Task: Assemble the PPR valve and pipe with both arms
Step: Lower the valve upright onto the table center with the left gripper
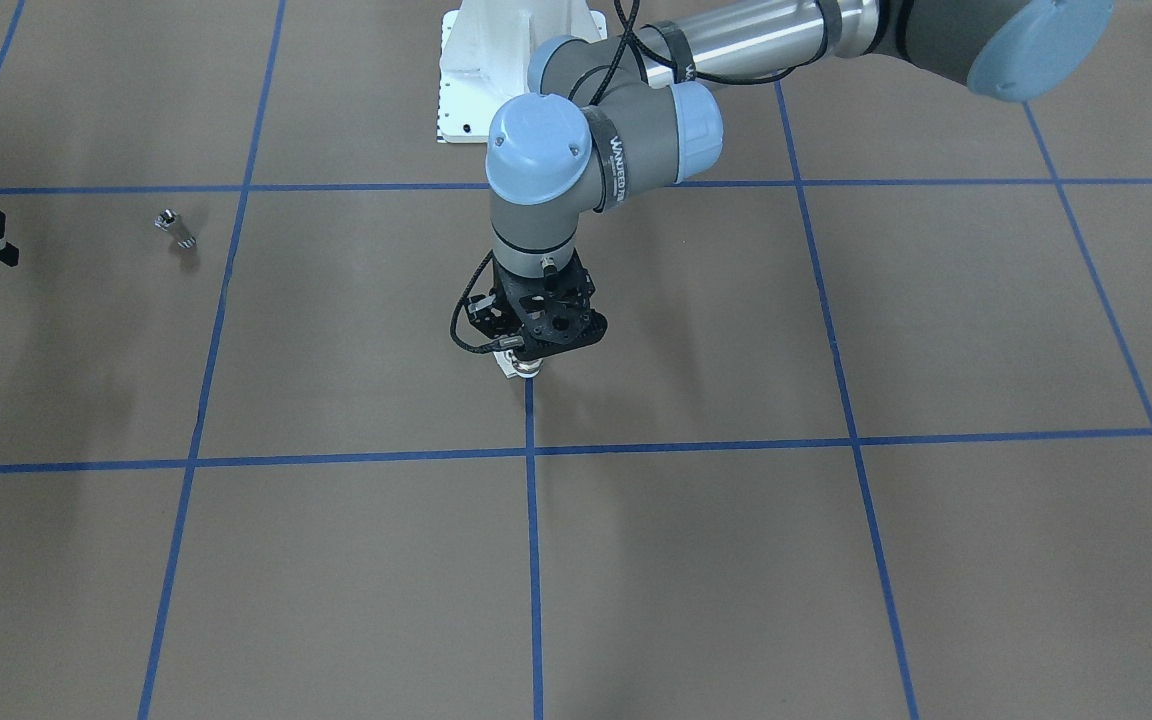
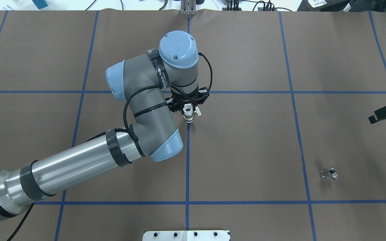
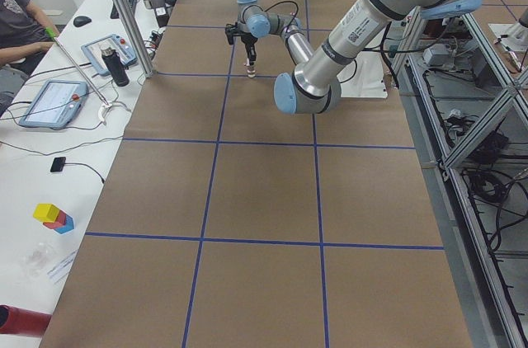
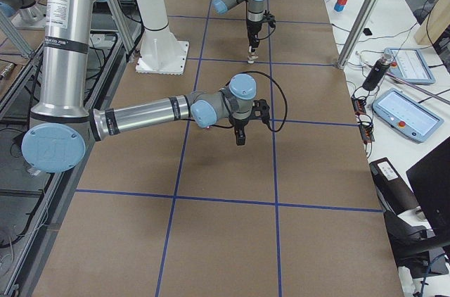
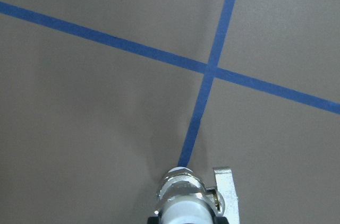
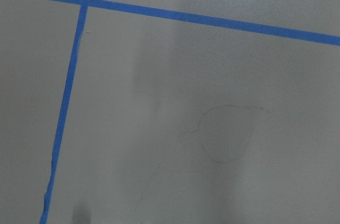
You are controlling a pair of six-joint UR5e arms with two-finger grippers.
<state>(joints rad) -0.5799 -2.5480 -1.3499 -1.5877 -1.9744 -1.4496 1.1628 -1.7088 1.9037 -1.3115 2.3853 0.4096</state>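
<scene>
My left gripper [image 1: 533, 352] points straight down over a blue tape line near the table's middle and is shut on the PPR valve [image 1: 521, 369]. The valve stands upright with its white end and side lever below the fingers, as the overhead view [image 2: 188, 115] and the left wrist view [image 5: 183, 197] also show. It is close to the table; I cannot tell if it touches. The pipe [image 2: 328, 173], a tiny silvery tube, lies alone on the table, also in the front view [image 1: 176, 230]. My right gripper hangs open and empty over the table, apart from the pipe [image 4: 240, 135].
The brown table is marked with a blue tape grid [image 1: 529, 450]. The white robot base plate [image 1: 496, 70] sits at the robot's side. Beyond the far edge stand metal posts [image 4: 365, 15] and a side table with tablets [image 4: 404, 114].
</scene>
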